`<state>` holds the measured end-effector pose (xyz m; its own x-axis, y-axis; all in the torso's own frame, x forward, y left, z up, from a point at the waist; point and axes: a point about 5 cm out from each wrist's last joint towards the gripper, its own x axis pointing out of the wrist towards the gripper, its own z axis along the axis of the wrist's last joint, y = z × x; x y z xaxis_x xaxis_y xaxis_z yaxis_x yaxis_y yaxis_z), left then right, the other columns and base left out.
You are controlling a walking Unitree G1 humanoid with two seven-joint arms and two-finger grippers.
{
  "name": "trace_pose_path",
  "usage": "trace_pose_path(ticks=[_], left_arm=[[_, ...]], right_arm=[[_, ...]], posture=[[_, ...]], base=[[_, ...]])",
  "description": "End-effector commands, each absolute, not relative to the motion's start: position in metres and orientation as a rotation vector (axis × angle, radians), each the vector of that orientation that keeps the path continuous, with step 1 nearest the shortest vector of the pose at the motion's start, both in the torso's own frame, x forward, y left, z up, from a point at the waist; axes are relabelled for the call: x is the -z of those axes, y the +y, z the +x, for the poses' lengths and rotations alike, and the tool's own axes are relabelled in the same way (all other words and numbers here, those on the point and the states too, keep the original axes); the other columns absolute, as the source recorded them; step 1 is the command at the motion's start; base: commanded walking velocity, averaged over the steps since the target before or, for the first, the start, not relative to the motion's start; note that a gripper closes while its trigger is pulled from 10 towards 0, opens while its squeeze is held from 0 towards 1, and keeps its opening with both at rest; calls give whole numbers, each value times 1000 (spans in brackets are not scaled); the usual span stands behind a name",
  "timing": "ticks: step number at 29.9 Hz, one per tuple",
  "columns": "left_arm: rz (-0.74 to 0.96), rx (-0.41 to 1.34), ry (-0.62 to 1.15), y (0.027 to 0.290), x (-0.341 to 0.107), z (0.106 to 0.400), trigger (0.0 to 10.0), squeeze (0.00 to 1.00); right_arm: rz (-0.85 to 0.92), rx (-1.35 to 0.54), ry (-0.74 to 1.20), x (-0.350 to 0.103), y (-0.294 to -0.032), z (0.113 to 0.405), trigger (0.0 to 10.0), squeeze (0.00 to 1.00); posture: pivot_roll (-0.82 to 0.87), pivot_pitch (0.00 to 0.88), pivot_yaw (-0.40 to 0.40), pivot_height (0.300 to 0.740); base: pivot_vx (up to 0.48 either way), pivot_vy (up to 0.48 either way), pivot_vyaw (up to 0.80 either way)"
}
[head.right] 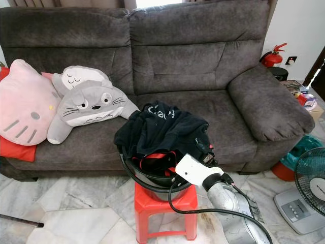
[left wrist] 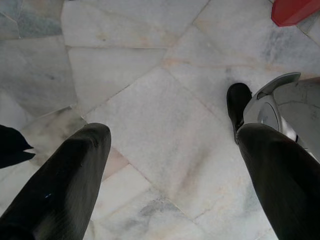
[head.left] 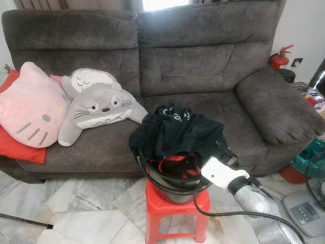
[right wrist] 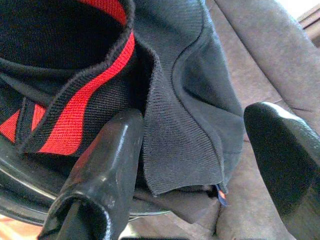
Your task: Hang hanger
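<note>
A heap of black clothing (head.left: 175, 129) with red trim fills a dark round basket (head.left: 152, 178) that stands on a red plastic stool (head.left: 172, 203) in front of the sofa. I cannot make out a hanger. My right arm, with its white wrist housing (head.left: 223, 175), reaches into the basket's right side. My right gripper (right wrist: 200, 120) is open; a dark knitted garment edge (right wrist: 180, 145) hangs between its fingers, against one finger (right wrist: 107, 160). My left gripper (left wrist: 172, 132) hangs open over the marble floor, holding nothing.
A grey sofa (head.left: 203, 66) stands behind the stool, with a grey plush toy (head.left: 99, 107) and a pink cat cushion (head.left: 28, 109) on its left seat. A fan (head.left: 315, 178) is at the right, a red fire extinguisher (head.left: 278, 58) behind the armrest, a black rod (head.left: 25, 219) on the floor.
</note>
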<state>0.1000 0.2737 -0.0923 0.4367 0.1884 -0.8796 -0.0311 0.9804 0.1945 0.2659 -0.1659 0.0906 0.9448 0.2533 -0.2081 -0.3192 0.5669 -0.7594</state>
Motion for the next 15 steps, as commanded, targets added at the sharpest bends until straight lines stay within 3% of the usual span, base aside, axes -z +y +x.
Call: trace_pose_path(ticks=[1,15], left_arm=[[173,-136,1127,276,93,96,10000,0],[176,-135,1128,275,93,96,10000,0]], right_arm=[[-891,-354,59,-93,-162,269,10000,0],[-865,-391,97,-84,-161,268,10000,0]], posture=[[-87,0,47,716],[-86,0,48,716]], base=[[0,0,0],[0,0,0]])
